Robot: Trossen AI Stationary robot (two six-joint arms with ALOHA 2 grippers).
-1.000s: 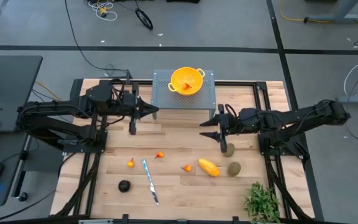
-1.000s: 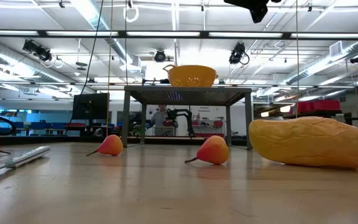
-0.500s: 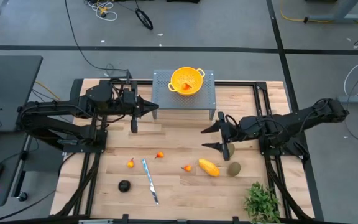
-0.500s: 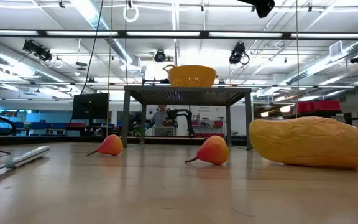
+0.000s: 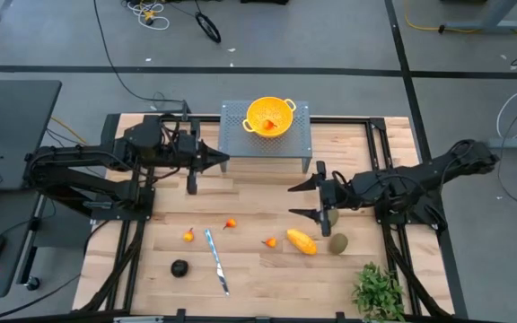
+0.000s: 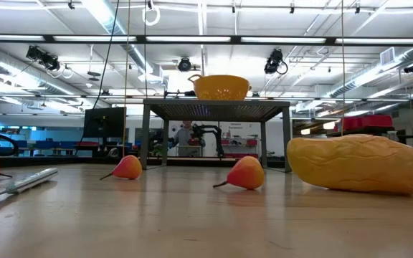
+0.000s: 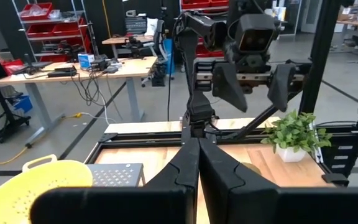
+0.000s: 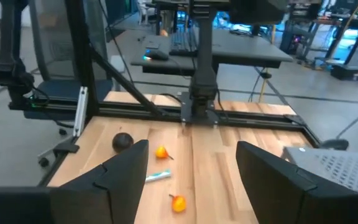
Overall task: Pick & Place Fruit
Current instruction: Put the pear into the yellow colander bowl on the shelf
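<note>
My left end effector [image 5: 223,161] was closed and empty, waiting near the colander [image 5: 269,116]. My right end effector [image 5: 301,201] was open above the worktop [image 5: 240,202]. The yellow-orange fruit [image 5: 301,241] lay just beyond it; probably light, firm and slippery, best gripped across its middle.

Yellow colander [image 5: 270,116] on perforated stand [image 5: 233,135], silver knife [image 5: 216,261], leafy plant [image 5: 378,292]
</note>
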